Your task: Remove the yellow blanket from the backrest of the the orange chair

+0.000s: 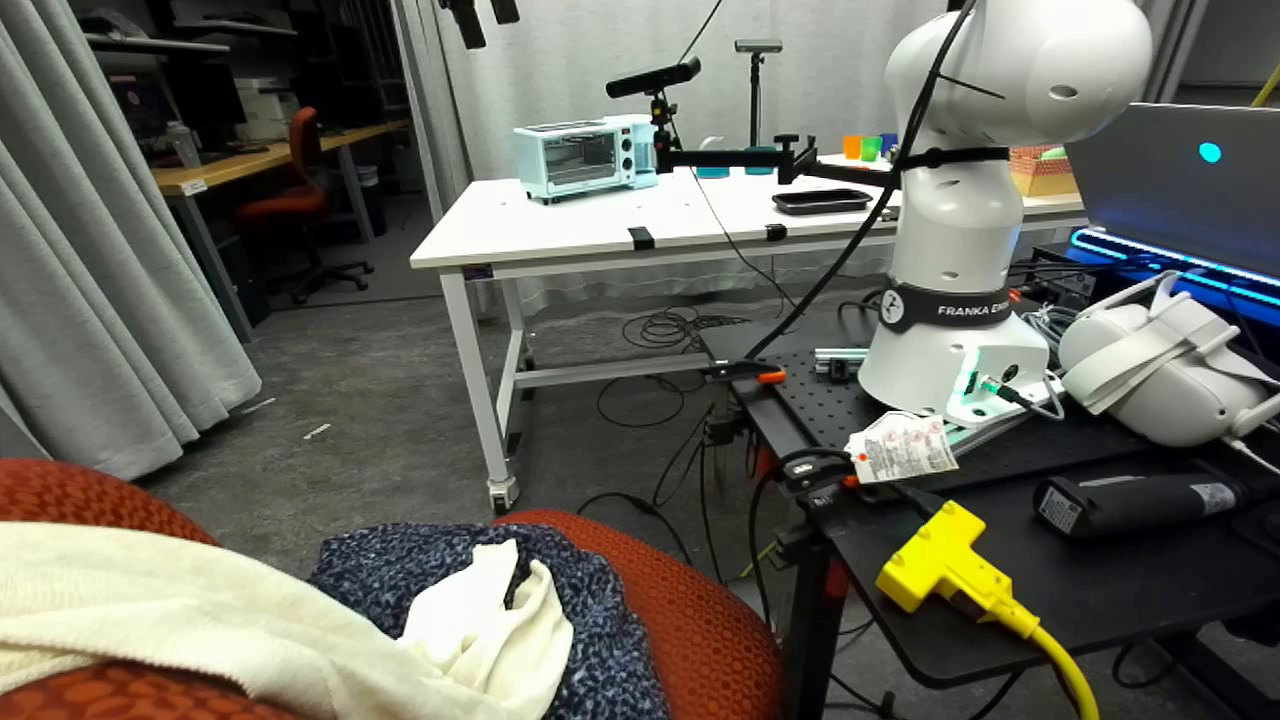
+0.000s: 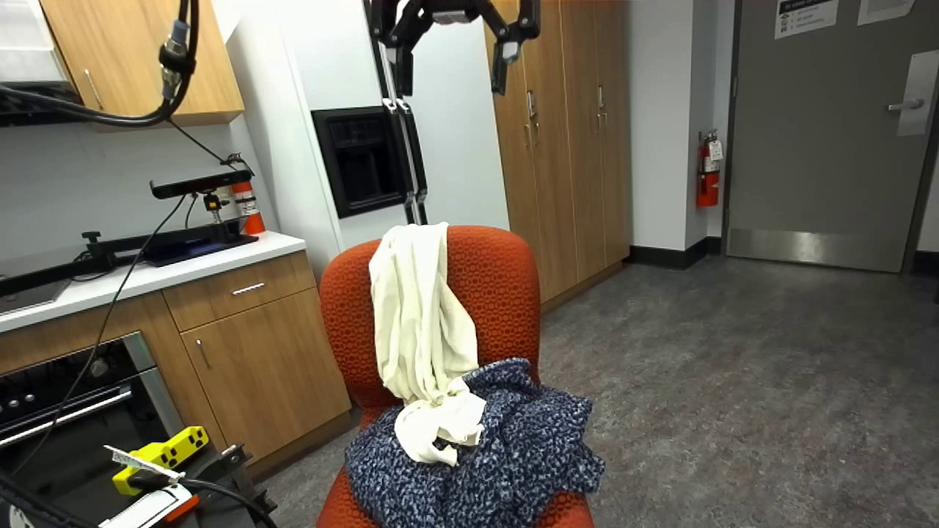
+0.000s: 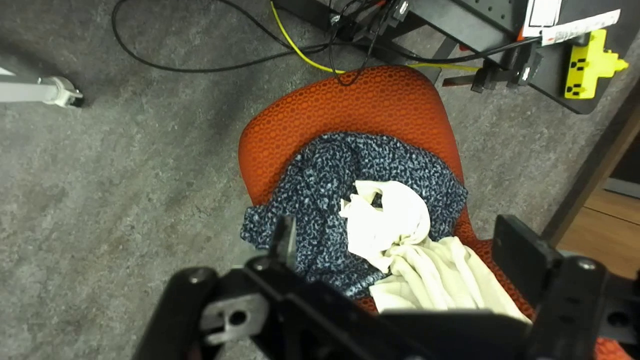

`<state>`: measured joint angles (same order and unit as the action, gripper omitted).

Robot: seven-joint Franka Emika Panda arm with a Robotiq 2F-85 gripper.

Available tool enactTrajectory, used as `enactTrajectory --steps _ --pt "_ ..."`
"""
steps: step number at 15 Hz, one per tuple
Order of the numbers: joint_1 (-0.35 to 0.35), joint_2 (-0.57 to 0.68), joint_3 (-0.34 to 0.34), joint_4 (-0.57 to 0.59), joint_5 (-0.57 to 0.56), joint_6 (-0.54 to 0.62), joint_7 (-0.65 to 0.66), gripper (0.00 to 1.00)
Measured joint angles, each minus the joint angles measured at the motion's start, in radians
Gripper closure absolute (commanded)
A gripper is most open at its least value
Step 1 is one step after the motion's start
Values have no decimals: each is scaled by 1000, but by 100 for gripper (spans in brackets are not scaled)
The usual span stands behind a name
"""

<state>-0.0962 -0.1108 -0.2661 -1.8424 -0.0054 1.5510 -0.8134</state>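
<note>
One yellow blanket (image 2: 422, 315) hung over the backrest (image 2: 499, 290) of the orange chair (image 3: 345, 107), its lower end lying on a dark speckled cloth (image 2: 513, 455); above the chair hovered the claw (image 2: 452, 81), jaws wide apart.

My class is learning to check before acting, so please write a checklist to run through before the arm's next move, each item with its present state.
1. Fingers open and empty: ok.
2. Blanket over the backrest: ok.
3. Fingers at the blanket: not ok, they hang higher up, apart.
4. Blanket clear of the dark cloth: not ok, its lower end rests on it.
5. Blanket unsnagged behind the backrest: cannot tell, not shown.
</note>
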Motion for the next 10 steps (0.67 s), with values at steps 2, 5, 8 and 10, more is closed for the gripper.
enactTrajectory --steps 2,5,8,10 --pt "0 5 0 -1 41 12 -51 0" --pt "-1 11 0 -2 95 16 -106 0" --pt "-3 17 0 -4 121 7 -138 0" --pt "-4 20 0 -4 121 6 -139 0"
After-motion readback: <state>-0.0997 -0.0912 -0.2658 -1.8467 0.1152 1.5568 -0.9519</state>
